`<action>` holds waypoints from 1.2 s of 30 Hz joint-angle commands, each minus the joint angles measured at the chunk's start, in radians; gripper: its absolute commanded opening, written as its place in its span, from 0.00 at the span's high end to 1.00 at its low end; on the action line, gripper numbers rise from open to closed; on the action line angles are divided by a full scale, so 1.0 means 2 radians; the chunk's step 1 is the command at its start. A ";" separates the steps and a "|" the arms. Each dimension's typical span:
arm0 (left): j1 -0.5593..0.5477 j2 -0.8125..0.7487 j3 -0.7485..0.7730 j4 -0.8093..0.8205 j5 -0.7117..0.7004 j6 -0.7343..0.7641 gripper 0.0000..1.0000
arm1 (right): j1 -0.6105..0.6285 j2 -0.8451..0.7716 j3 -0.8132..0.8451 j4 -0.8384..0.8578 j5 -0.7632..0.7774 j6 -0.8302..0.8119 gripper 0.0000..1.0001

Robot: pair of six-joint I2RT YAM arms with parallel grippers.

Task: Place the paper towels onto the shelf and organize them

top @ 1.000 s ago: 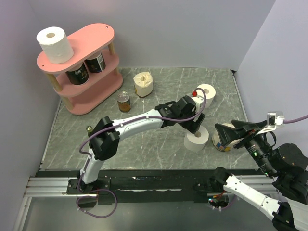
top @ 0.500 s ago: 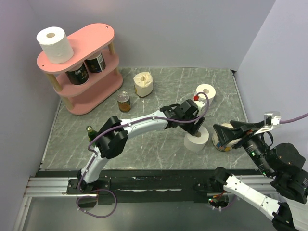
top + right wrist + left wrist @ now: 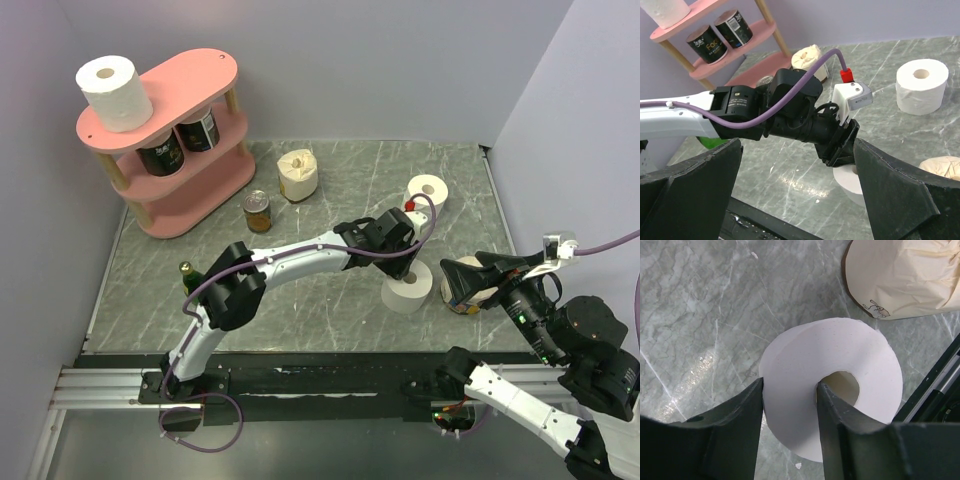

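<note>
- White paper is being gripped: the near roll point(image 3: 840, 355) is standing on end on the grey-green marbled counter point(image 3: 700, 315), with its hollow core facing up.
- The left claw point(image 3: 789, 390) is reaching down onto this roll from above. Its dark fingers point(image 3: 740, 430) are straddling the paper wall, one pressing on the outer side and the other sitting at the rim of the core. The wall is being pinched between them, while the roll's base is resting on the counter.
- The right claw point(image 3: 455, 280) is hovering just to the right of the near roll. It is spreading its fingers wide, holding nothing and facing the left claw.
- A cream wrapped bundle point(image 3: 900, 275) is lying just beside the near roll, on the side of the right claw.
- The far roll point(image 3: 428, 190) is sitting upright toward the back right of the counter, well apart from both claws.
- The shelf roll point(image 3: 113, 92) is standing on the left end of the top board of the pink shelf point(image 3: 190, 70), in the far left corner.
- Two dark shelf cans point(image 3: 160, 155) are sitting on the middle board.
- A loose can point(image 3: 258, 212) is standing on the counter in front of the shelf, near a cream wrapped roll point(image 3: 298, 175).
</note>
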 commanded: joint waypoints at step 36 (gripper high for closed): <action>0.169 -0.146 -0.036 -0.082 -0.103 0.029 0.13 | 0.003 -0.003 -0.057 0.033 -0.024 0.019 0.00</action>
